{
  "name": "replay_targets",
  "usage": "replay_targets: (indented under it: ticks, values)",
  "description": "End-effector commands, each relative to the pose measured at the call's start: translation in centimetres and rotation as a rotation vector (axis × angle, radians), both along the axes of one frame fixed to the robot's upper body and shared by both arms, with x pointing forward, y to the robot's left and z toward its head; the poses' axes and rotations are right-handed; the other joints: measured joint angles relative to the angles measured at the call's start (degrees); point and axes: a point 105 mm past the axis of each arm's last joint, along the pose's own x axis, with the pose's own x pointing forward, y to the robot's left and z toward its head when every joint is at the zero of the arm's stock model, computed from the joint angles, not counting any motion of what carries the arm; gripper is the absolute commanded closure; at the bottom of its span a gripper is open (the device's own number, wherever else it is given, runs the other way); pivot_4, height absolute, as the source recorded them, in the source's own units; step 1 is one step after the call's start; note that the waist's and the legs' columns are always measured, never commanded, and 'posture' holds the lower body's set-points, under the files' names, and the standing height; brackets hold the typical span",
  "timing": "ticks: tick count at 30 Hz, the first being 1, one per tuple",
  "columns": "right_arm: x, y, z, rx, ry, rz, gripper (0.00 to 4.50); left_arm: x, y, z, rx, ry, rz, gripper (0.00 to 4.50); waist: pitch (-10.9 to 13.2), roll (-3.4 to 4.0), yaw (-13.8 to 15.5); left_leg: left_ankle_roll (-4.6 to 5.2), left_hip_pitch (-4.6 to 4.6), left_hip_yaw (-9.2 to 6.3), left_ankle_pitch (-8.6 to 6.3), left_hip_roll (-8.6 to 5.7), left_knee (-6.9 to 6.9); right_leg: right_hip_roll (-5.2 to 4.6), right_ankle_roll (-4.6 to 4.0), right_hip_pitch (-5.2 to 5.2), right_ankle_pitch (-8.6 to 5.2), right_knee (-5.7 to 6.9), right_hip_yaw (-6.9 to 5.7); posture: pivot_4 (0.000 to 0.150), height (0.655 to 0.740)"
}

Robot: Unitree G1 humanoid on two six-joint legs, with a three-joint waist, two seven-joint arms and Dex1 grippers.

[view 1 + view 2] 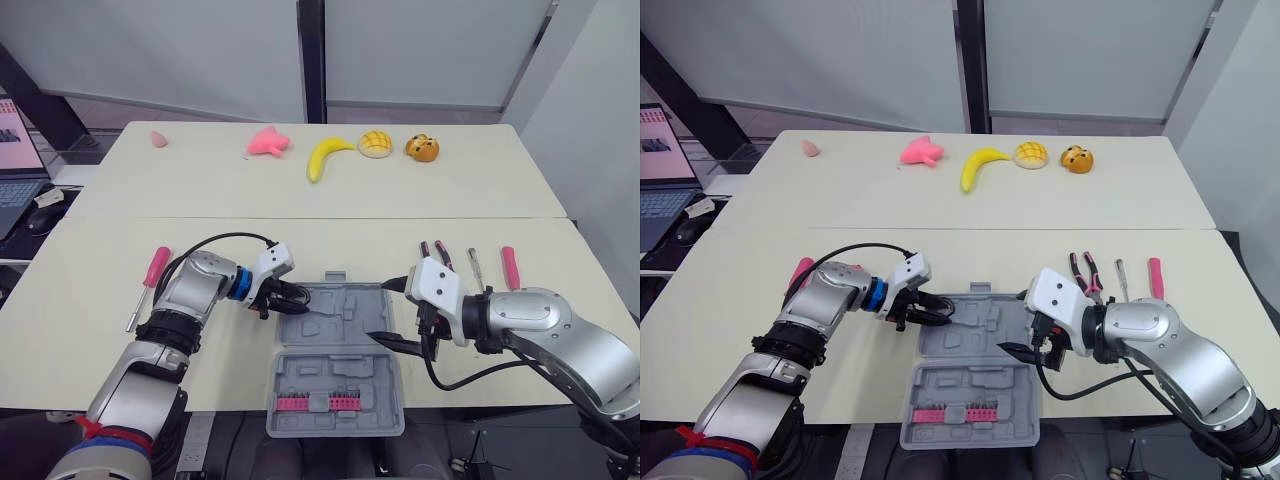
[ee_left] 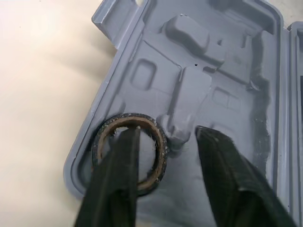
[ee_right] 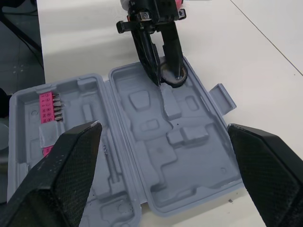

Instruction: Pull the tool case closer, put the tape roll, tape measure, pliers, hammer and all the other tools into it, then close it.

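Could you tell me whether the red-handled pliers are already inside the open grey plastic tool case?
No, the red-handled pliers lie on the cream table, outside the grey plastic tool case.

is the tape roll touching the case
Touching. The left wrist view shows the tape roll lying flat in the corner pocket of the case, resting on its floor next to the wall.

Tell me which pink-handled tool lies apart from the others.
The pink-handled screwdriver, alone on the table left of the tool case; the pliers and the second pink-handled tool lie together on its right.
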Motion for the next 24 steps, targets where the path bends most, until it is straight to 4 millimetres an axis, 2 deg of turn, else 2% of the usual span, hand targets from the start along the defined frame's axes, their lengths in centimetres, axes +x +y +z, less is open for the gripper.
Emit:
replay_targets:
  ticks: [1, 3, 4, 11, 15, 22, 24]
  values:
    - [-0.14, 0.04, 1.14, 0.014, -0.049, 0.008, 0.0, 0.03, 0.22, 1.74, -0.034, -0.044, -0.006, 1.35, 0.0, 0.0, 0.0, 0.0, 0.0, 0.0, 0.0, 0.0, 0.0, 0.0, 0.0, 0.0, 0.0, 0.0, 0.0, 0.15, 0.74]
    - [-0.1, 0.07, 1.17, 0.015, -0.051, 0.009, 0.0, -0.1, 0.31, 2.05, -0.031, -0.063, -0.021, 0.61, 0.0, 0.0, 0.0, 0.0, 0.0, 0.0, 0.0, 0.0, 0.0, 0.0, 0.0, 0.0, 0.0, 0.01, 0.01, 0.15, 0.74]
    - [-0.08, 0.09, 1.21, 0.016, -0.053, 0.01, 0.0, -0.18, 0.36, 2.18, -0.032, -0.072, -0.029, 0.43, 0.0, 0.0, 0.0, 0.0, 0.0, 0.0, 0.0, 0.0, 0.0, 0.0, 0.0, 0.0, 0.0, 0.01, 0.01, 0.15, 0.74]
    - [0.1, 0.33, 1.44, 0.028, -0.069, 0.02, 0.0, -0.74, 0.71, 2.53, -0.067, -0.143, -0.097, 0.43, 0.0, 0.0, 0.0, 0.0, 0.0, 0.0, 0.0, 0.0, 0.0, 0.0, 0.0, 0.0, 0.0, 0.0, 0.01, 0.15, 0.74]
    - [0.12, 0.51, 1.47, 0.034, -0.073, 0.025, 0.0, -0.65, 0.66, 2.6, -0.089, -0.18, -0.109, 1.27, 0.0, 0.0, 0.0, 0.0, 0.0, 0.0, 0.0, 0.0, 0.0, 0.0, 0.0, -0.01, 0.0, 0.0, 0.0, 0.15, 0.74]
    - [0.19, 0.63, 1.53, 0.042, -0.085, 0.027, 0.0, -0.58, 0.67, 2.29, -0.08, -0.203, -0.127, 3.49, 0.0, 0.0, 0.0, 0.0, 0.0, 0.0, 0.0, 0.0, 0.0, 0.0, 0.0, -0.01, 0.0, 0.01, 0.0, 0.15, 0.74]
    - [0.2, 0.64, 1.49, 0.042, -0.087, 0.028, 0.0, -0.43, 0.57, 2.25, -0.079, -0.214, -0.128, 3.49, 0.0, 0.0, 0.0, 0.0, 0.0, 0.0, 0.0, 0.0, 0.0, 0.0, 0.0, -0.01, 0.0, 0.0, 0.01, 0.15, 0.74]
